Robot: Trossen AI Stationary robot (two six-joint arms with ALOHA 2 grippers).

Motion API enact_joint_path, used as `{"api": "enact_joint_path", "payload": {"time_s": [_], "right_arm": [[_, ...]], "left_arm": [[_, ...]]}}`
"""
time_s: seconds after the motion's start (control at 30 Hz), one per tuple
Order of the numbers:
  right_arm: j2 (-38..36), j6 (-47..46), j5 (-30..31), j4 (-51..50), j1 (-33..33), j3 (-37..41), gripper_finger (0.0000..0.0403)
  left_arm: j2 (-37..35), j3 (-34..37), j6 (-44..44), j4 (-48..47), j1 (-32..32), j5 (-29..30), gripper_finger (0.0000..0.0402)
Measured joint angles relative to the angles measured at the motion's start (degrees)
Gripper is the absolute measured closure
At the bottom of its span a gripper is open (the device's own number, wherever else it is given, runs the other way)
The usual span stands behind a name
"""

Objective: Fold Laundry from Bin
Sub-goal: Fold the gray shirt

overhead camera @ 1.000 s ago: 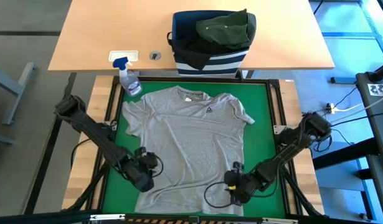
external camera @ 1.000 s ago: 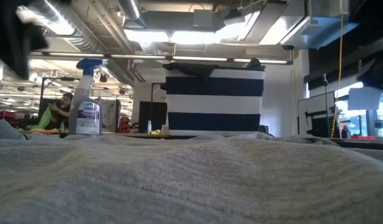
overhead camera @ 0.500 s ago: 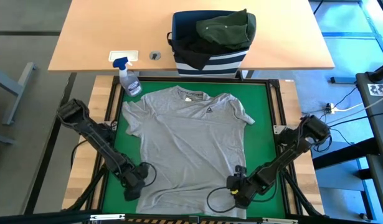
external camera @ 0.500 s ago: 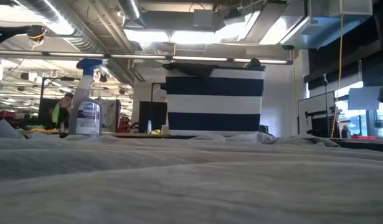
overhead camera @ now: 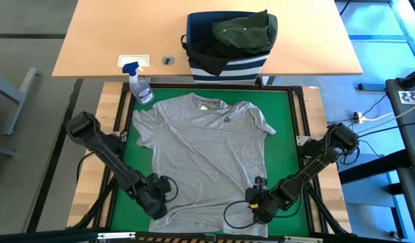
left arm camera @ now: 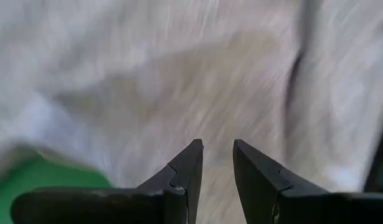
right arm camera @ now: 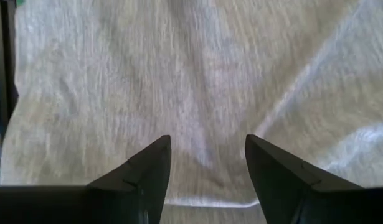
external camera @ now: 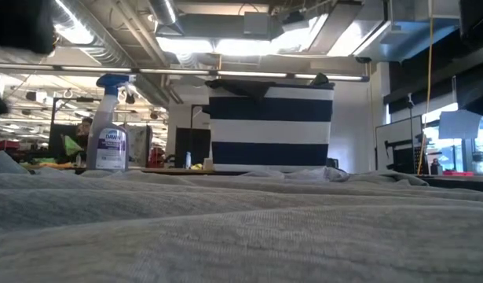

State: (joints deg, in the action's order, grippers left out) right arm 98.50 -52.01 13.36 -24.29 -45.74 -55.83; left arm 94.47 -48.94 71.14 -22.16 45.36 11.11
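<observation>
Since half a second ago my left gripper (overhead camera: 158, 200) has come down over the grey shirt's (overhead camera: 204, 152) hem, jaws narrowly parted, empty; right gripper (overhead camera: 256, 202) gapes empty at the hem; bin (overhead camera: 227, 64) beyond the mat (overhead camera: 283, 111).

So the tee (overhead camera: 204, 152) is light heathered grey, lying on a bright green mat (overhead camera: 283, 111). The bin (overhead camera: 227, 62) is navy with white stripes, olive green cloth (overhead camera: 244, 30) and black cloth (overhead camera: 204, 44) inside. The spray bottle (overhead camera: 140, 84) is clear with a blue nozzle, and the worktop (overhead camera: 113, 34) is pale wood.
</observation>
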Motion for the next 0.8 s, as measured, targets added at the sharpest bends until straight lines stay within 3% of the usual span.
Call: {"api": "enact_joint_path", "payload": {"time_s": [0.43, 0.63, 0.8], "right_arm": [[0.0, 0.05, -4.33, -2.58, -0.04, -0.04, 0.0196], [-4.57, 1.84, -5.93, -7.55, 1.04, -1.15, 0.0196], [-10.08, 5.63, 0.24, -14.28, 5.05, -1.62, 0.0196]], "left_arm": [[1.75, -0.24, 3.82, 0.47, 4.24, -27.32, 0.0317], [-6.16, -3.66, 1.83, -3.58, 0.65, -23.51, 0.0317], [-16.5, -5.69, -3.26, -15.24, -4.08, -10.2, 0.0317]]}}
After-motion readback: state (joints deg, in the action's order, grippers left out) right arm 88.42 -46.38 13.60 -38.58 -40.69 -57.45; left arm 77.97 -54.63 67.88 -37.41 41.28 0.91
